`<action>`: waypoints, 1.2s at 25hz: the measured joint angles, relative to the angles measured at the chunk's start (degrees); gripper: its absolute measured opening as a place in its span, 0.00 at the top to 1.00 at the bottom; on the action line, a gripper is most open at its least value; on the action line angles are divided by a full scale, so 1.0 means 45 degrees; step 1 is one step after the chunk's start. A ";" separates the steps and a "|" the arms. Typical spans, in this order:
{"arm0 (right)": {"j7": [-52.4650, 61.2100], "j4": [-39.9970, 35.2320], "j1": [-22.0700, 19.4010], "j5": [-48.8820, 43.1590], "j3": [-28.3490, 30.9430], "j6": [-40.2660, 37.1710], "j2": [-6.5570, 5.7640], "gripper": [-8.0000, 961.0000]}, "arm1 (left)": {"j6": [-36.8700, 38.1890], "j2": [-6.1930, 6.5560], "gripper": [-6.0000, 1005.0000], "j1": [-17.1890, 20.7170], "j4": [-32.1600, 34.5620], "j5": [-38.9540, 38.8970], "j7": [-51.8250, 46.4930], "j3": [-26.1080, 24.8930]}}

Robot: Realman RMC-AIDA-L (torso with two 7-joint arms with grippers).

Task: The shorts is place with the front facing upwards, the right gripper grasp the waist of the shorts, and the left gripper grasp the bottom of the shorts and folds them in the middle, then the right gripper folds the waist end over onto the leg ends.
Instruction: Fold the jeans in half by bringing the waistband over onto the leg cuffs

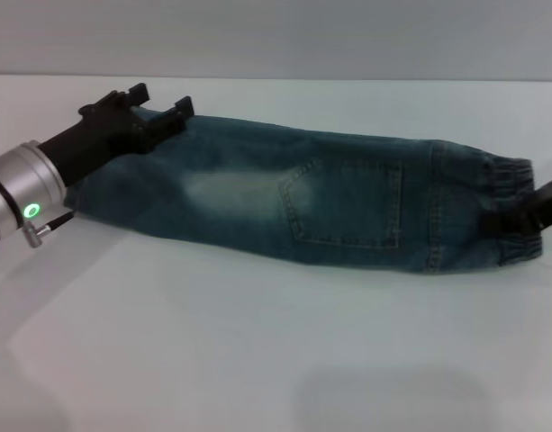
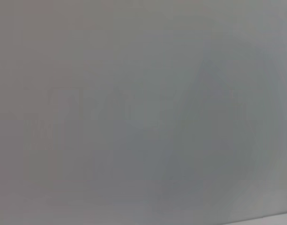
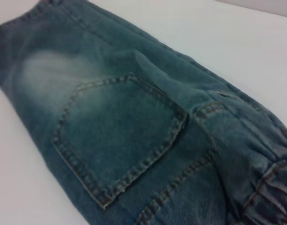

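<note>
- Shorts [image 1: 330, 198] [image 3: 134, 126]: one pair, denim, folded lengthwise, lying across table [image 1: 257, 360] from 9 to 3 o'clock; back pocket [image 1: 343, 202] facing up, faded patch beside it.
- Left gripper [image 1: 158, 112] sitting at leg end, 10 o'clock, jaws wide open, fingers touching hem.
- Right gripper [image 1: 541, 209] sitting at elastic waistband [image 1: 510, 211], 3 o'clock; jaws cannot tell.
- Table: white, smooth.

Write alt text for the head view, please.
Folded denim shorts lie lengthwise across a white table, back pocket up. The left tool is at the leg end and the right tool at the elastic waistband.
</note>
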 joint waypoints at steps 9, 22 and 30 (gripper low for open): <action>0.0071 -0.3665 -0.1497 0.0028 0.0892 -0.3683 0.0310 0.91 | -0.0136 -0.0042 0.16 -0.0349 -0.0486 0.0002 0.0650 0.0000; -0.0056 -0.6659 -0.2319 0.0360 0.2444 -0.6228 0.0510 0.91 | -0.0391 -0.0068 0.16 -0.0608 -0.0493 -0.0010 0.0669 -0.0001; 0.0016 -0.6215 -0.1356 0.1669 0.2308 -0.6024 0.0408 0.91 | -0.0370 -0.0070 0.17 -0.0613 -0.0942 -0.0004 0.0896 0.0018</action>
